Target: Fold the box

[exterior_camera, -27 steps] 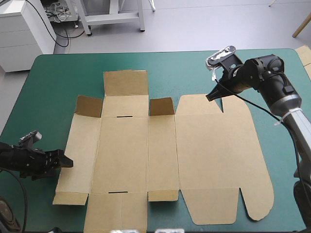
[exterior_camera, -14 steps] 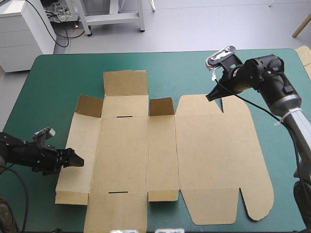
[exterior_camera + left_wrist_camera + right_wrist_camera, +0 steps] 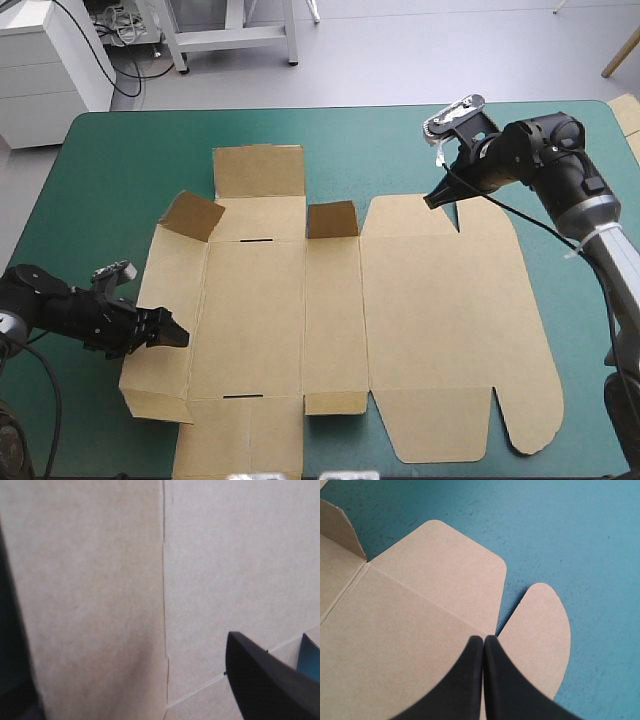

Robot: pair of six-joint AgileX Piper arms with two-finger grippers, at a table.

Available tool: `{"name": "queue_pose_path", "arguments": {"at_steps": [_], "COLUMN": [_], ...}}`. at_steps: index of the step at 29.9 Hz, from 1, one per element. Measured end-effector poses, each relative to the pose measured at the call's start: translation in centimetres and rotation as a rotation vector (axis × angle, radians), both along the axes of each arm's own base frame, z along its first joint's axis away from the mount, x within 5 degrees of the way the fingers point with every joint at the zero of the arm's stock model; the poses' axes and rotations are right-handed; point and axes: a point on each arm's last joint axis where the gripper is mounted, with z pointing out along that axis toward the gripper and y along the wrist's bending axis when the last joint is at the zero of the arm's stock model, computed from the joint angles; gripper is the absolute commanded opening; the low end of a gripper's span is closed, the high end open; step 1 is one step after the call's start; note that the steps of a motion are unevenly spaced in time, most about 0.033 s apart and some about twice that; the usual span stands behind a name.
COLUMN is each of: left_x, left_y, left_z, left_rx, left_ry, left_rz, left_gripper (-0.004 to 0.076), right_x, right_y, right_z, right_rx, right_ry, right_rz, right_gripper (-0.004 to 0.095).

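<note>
Left jaws advanced, box (image 3: 430, 320) wall lifted (one jaw hidden).

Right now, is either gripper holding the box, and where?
Neither. The open left gripper straddles the box's left wall; the shut right gripper only hovers above its far edge.

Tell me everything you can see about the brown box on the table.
The box is one cut sheet of plain brown board, scored into panels, mostly flat on the teal-green cover. The big lid panel with rounded tabs lies flat on the right; the base shows two narrow slots. Its left wall tilts up, and two small far corner flaps stand raised. The left claw meets that wall; the right claw, shut, hovers high above the lid's far edge by a notch.
</note>
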Motion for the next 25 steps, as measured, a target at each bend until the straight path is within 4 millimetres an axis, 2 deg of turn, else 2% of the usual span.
{"name": "queue_pose_path", "arguments": {"at_steps": [3,6,14,22,25], "left_x": [0.1,0.1,0.3,1.0,1.0], "left_y": [-0.6,-0.8,-0.8,-0.6,-0.7], "left_z": [0.0,0.0,-0.5,-2.2,-2.2], "left_rx": [0.000,-0.002,-0.008,-0.035,-0.058], "left_ry": [0.001,0.007,0.038,0.127,0.136], "left_rz": [-0.027,-0.027,-0.017,0.009,0.011], "left_gripper": [0.0507,0.0468,0.0285,0.0000,-0.0008], "right_x": [0.0,0.0,-0.1,-0.1,-0.1], "right_y": [0.0,0.0,0.0,0.0,0.0], "right_z": [0.0,0.0,0.0,-0.1,-0.1], "right_rx": [0.000,-0.002,-0.004,-0.005,-0.006], "right_ry": [0.001,0.004,0.007,0.011,0.011], "right_rz": [0.000,0.001,0.003,0.003,0.003], "right_gripper": [-0.0021,-0.0021,-0.0021,-0.0021,-0.0021]}}
